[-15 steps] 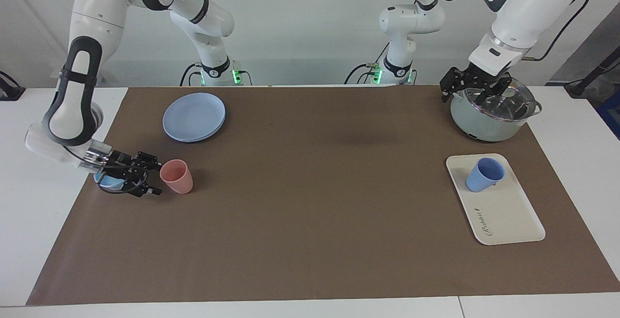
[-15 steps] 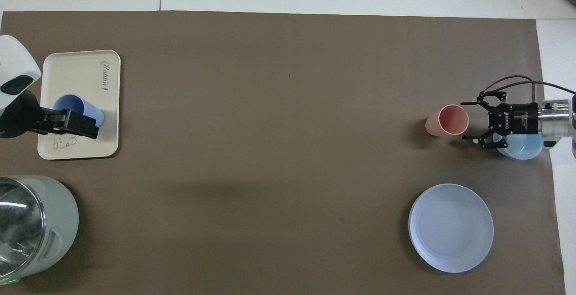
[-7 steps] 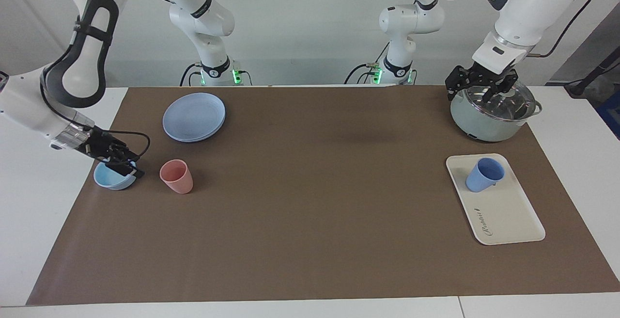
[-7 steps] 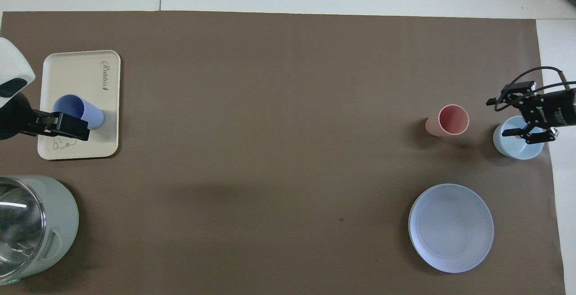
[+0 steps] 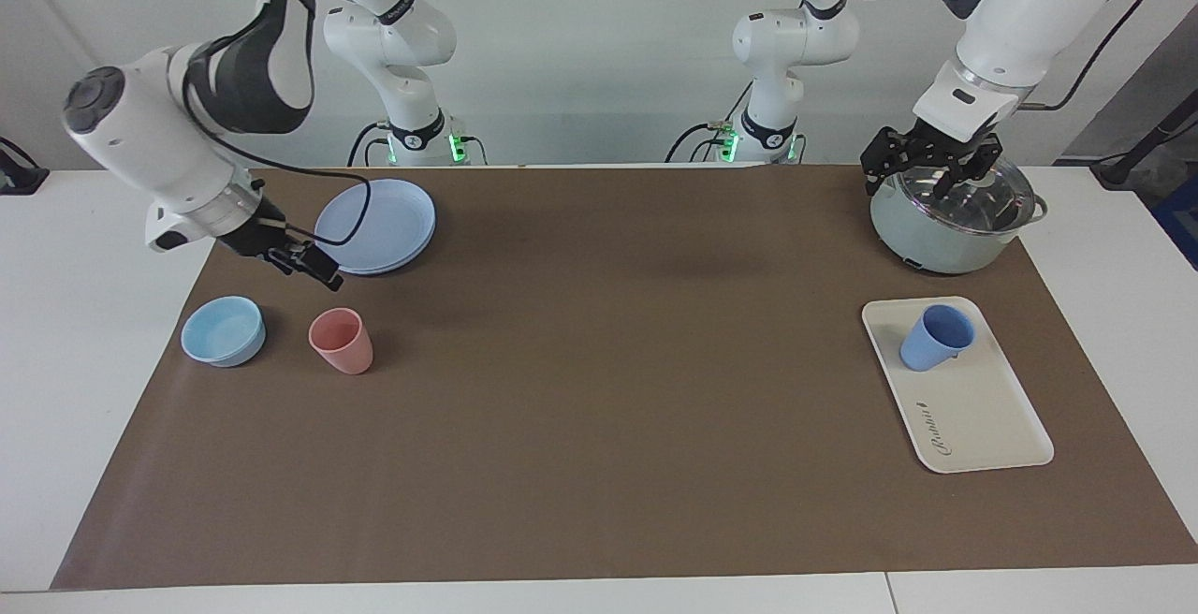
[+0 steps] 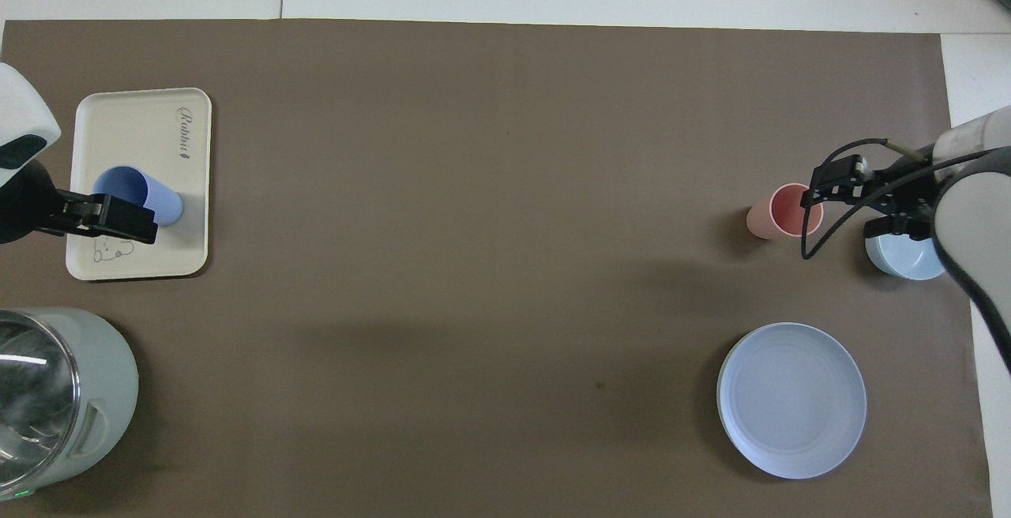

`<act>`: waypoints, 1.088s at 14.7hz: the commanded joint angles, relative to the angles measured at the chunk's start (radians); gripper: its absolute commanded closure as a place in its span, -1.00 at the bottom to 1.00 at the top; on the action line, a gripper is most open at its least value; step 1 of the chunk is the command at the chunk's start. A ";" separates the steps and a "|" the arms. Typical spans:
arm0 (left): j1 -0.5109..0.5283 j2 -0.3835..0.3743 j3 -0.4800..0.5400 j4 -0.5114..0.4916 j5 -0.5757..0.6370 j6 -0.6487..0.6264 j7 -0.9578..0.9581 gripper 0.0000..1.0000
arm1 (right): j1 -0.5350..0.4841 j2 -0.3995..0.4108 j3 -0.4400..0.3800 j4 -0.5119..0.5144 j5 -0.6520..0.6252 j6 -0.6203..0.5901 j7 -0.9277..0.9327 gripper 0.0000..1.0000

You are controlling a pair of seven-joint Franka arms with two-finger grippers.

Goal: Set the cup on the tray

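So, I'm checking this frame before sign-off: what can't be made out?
Overhead view: the left gripper covers part of the cup and the tray's drawing.
Overhead view: the right arm covers part of the bowl; the picture's edge cuts off the pot.
Facing view: the pot's inside, under its lid.

Brown mat [image 5: 599, 389] covers most of a white table [image 5: 56, 408], whose bare top shows at both ends and along the edge farthest from the robots. Plain pale wall [image 5: 580, 43] rises above the table. Lighting even; soft shadows on the mat.
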 commanded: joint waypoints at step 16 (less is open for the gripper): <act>0.005 -0.017 -0.001 -0.020 0.020 0.015 0.008 -1.00 | 0.103 -0.070 -0.011 0.284 -0.155 -0.197 -0.114 -0.97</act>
